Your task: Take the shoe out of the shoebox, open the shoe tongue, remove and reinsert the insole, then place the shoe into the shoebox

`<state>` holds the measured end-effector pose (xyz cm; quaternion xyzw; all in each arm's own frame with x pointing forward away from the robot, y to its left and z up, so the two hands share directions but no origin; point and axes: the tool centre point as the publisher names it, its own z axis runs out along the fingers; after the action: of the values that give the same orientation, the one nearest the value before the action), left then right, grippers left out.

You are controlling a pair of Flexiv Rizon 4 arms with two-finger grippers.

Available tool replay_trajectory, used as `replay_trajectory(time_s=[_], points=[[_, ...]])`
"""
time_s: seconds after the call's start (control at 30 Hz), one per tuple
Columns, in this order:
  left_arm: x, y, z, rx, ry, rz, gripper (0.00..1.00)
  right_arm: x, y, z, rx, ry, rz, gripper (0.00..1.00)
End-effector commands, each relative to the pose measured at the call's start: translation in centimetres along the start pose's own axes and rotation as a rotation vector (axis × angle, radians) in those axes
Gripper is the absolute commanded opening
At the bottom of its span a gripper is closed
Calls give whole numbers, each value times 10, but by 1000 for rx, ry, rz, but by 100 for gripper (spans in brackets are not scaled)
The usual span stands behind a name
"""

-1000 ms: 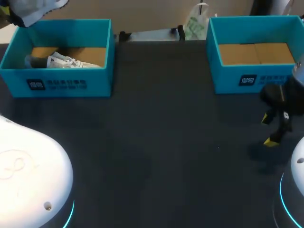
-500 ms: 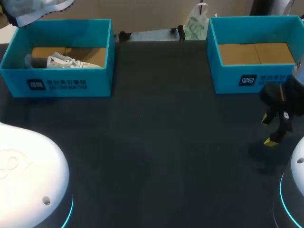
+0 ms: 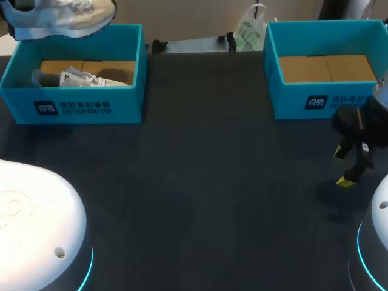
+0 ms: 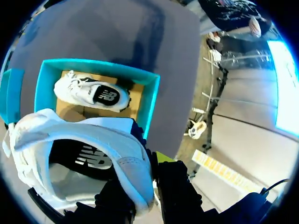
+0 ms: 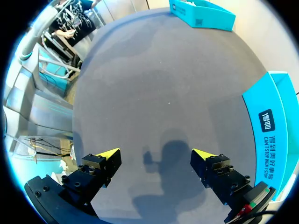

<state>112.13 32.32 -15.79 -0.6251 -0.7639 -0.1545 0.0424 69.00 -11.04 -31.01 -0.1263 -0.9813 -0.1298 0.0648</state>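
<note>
- The left gripper (image 4: 145, 184) is raised over the far-left corner of the table (image 3: 206, 182). Its black fingers (image 4: 174, 186) clamp the heel wall of the held shoe (image 3: 63, 15) from both sides, one inside the opening and one outside.
- The held shoe is white, with a dark insole visible in the left wrist view. It hangs in the air above the back edge of the left shoebox (image 3: 91, 109) and does not touch it.
- Inside that box a second shoe (image 3: 79, 79) lies on the cardboard floor, towards the box's left end.
- The right gripper (image 3: 344, 165) hovers low over the table, just in front of the right shoebox (image 3: 315, 103). Its yellow-tipped fingers are spread wide, and in the right wrist view only tabletop and the gripper's own shadow show between them.
- The right shoebox shows its cardboard floor.
- Compared with a second ago, the held shoe has moved rightward along the back of the left shoebox, and more of it now shows in the head view.
- The second shoe, both boxes and the right arm are where they were.
</note>
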Motion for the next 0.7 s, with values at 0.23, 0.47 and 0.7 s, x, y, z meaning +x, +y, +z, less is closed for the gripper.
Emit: replay_trajectory(time_s=[0.23,0.47,0.7], points=[[-2,12,4,4,37,-65,0,1,0,0,0,-1,0,100],[-13,17,24,-19,-1,42,0,1,0,0,0,-1,0,100],[-20,10,47,-50,9,122,0,1,0,0,0,-1,0,100]])
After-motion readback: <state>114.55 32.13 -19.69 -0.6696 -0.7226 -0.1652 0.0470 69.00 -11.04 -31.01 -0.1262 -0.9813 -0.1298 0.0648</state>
